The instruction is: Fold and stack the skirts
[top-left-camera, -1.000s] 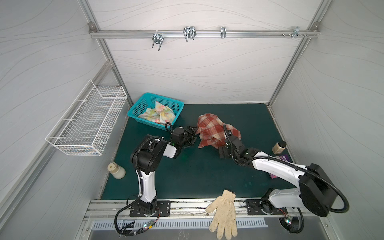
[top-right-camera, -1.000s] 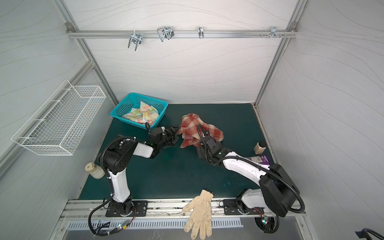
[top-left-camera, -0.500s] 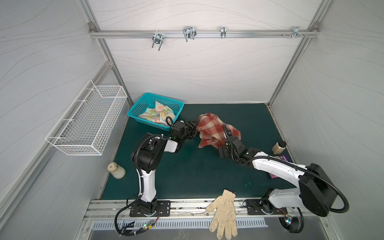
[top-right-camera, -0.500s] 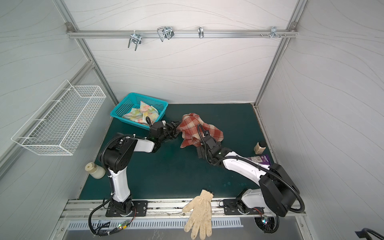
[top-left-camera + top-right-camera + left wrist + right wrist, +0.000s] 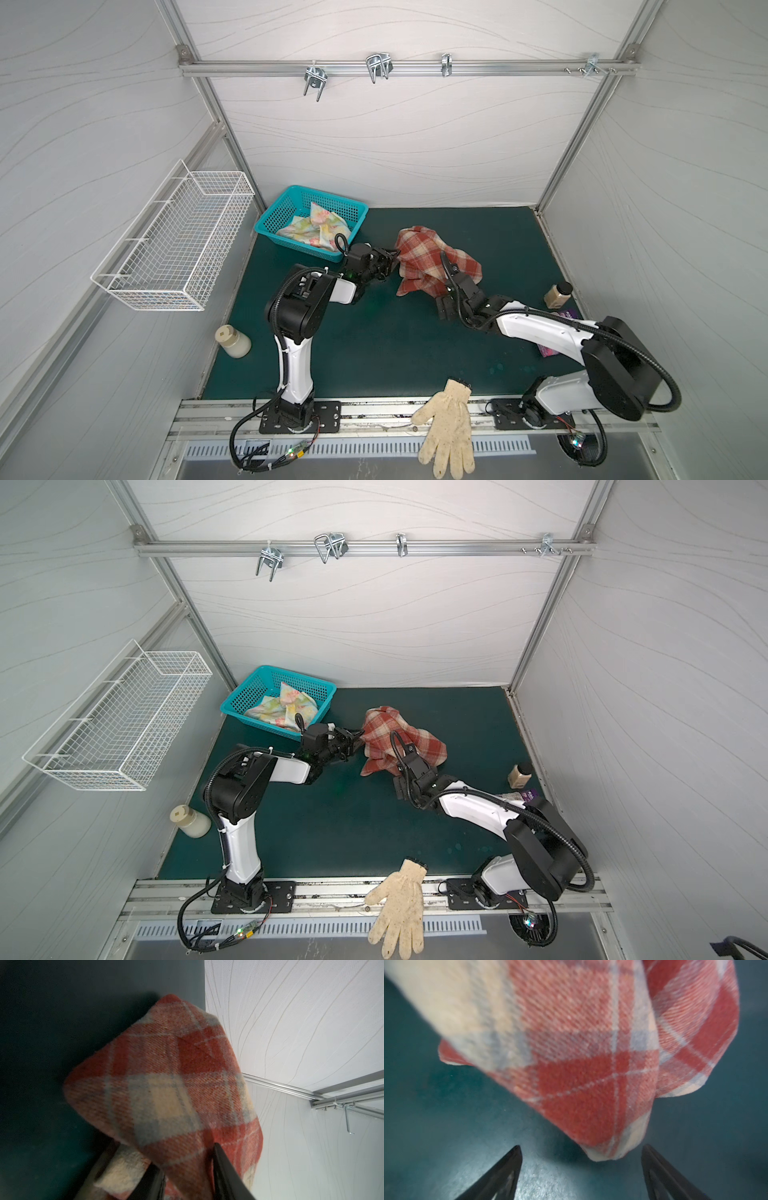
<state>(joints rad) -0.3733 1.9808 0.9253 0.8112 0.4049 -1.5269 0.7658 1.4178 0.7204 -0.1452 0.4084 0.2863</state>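
Note:
The rust-red and cream plaid skirt lies bunched on the green mat near the back middle. My left gripper is at its left edge. In the left wrist view the gripper has a fold of the plaid skirt between its two closing fingers. My right gripper sits low at the skirt's front edge. In the right wrist view it stands open, with a corner of the skirt just ahead of its tips. The pastel floral skirt lies crumpled in the teal basket.
A cream knitted glove hangs over the front rail. A pale bottle is on the mat at the left. A small jar and a purple packet sit by the right wall. A white wire basket is mounted on the left wall.
My left gripper has moved slightly at the plaid skirt's left edge and is closing on it. The right gripper has stayed at the front edge.

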